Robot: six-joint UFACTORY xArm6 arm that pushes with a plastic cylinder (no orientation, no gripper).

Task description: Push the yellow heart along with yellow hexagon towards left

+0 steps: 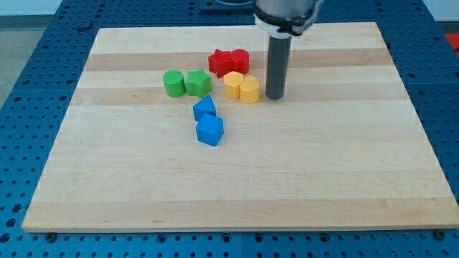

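A pale wooden board [237, 179] lies on a blue perforated table [29, 79], seen from above and in front. My tip [275, 97] rests on the board in its upper middle part, just to the view's right of two yellow blocks, near them but with a thin gap. There are no jaws to describe; the arm ends in a plain dark rod, and its upper part is cut off by the view's top edge.

The yellow blocks touch each other: one yellow block [233, 84] on the view's left, another yellow block [249, 90] on the right. The left one is the hexagon and the right one the heart. Just above them sit two touching red blocks [229, 61], shapes unclear. To the view's left lie a green cylinder [173, 83] and a green block [198, 82], touching. Below are a blue block [204, 109] and a blue cube [210, 130], close together.

The green pair stands just to the left of the yellow pair. Beyond it, bare board runs to the left edge. The lower half and right side hold no blocks.
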